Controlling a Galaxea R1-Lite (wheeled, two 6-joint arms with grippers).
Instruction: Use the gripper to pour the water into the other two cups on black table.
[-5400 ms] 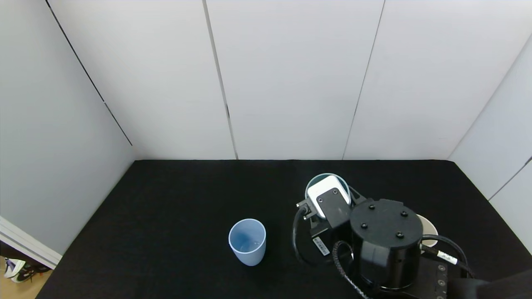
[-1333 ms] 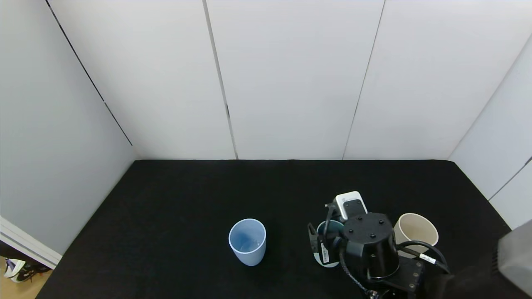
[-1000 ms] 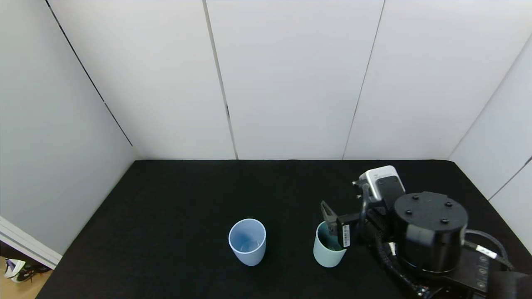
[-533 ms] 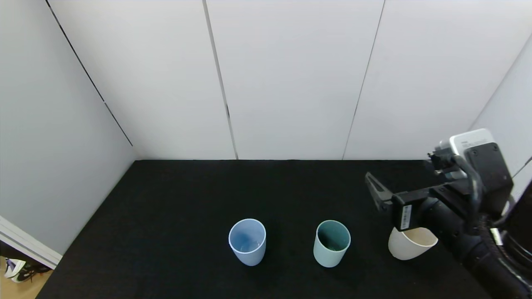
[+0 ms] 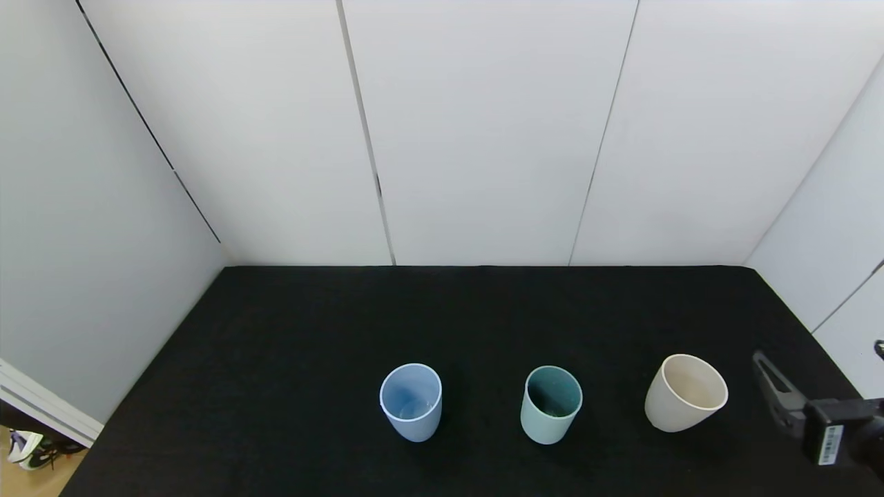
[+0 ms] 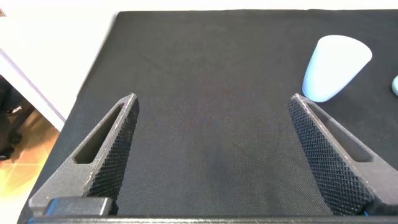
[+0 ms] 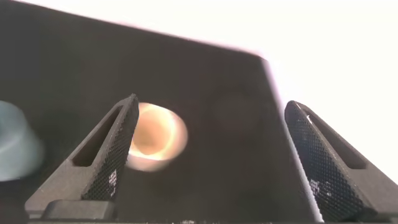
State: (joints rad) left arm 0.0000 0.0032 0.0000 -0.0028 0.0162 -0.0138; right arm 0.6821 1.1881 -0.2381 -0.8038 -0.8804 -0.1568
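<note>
Three cups stand upright in a row near the front edge of the black desk [image 5: 345,317], well apart from one another. The pale blue cup [image 5: 411,401] is on the robot's left, the teal-green cup [image 5: 551,404] in the middle and the cream-beige cup [image 5: 686,392] on the right. A faint glint of water [image 5: 416,408] shows inside the pale blue cup; whether the other two hold any liquid cannot be told.

The right end effector [image 7: 208,165] is at the right edge of the desk, beyond the cream-beige cup and clear of all three cups. Its fingers [image 7: 106,155] are spread wide apart with nothing between them; its wrist view looks past them at the cream-beige cup [image 7: 152,135] and part of the teal-green cup [image 7: 15,149].

The left end effector [image 6: 214,158] is well above the left part of the desk [image 6: 205,93], its fingers [image 6: 109,149] likewise spread wide and empty. The pale blue cup [image 6: 334,67] lies farther off beyond it.
</note>
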